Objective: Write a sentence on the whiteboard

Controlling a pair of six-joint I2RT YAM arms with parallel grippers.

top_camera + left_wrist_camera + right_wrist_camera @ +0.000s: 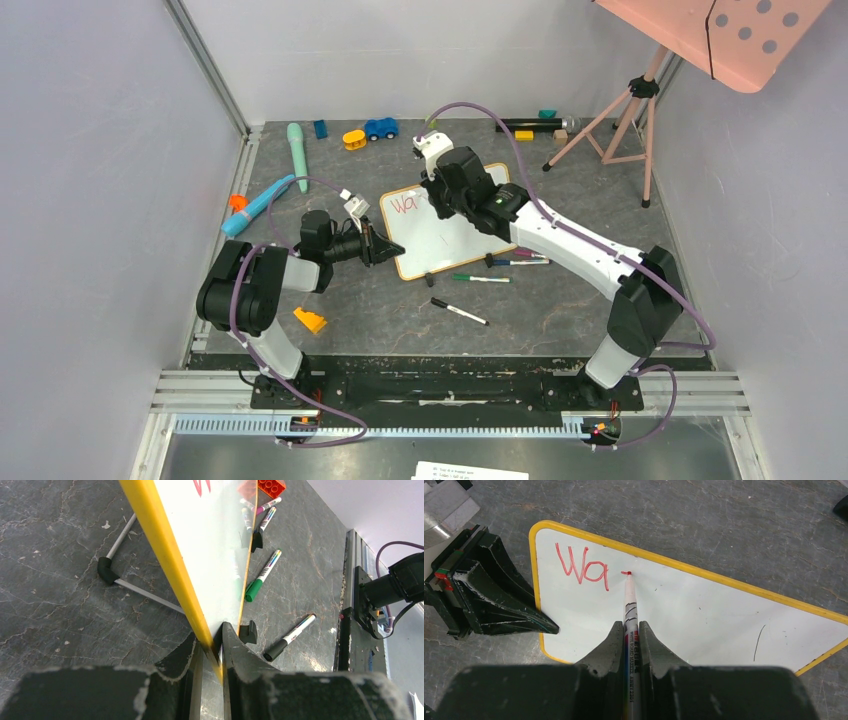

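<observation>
The whiteboard (445, 245) lies tilted on the grey table, with a yellow-looking frame and little black feet. Of the sentence (581, 570), only red "Wa" and a short red stroke show; it also shows in the top view (405, 205). My left gripper (212, 635) is shut on the whiteboard's near left edge (165, 555); it also shows in the top view (385, 246). My right gripper (629, 627) is shut on a red marker (630, 600), whose tip touches the board just right of "Wa". It also shows in the top view (440, 195).
Loose markers lie in front of the board: a green one (480, 278), a black one (460, 311) and others (520, 260). An orange block (310, 321) sits near the left arm. Toys line the back (380, 128). A pink dotted panel on a tripod (720, 30) stands back right.
</observation>
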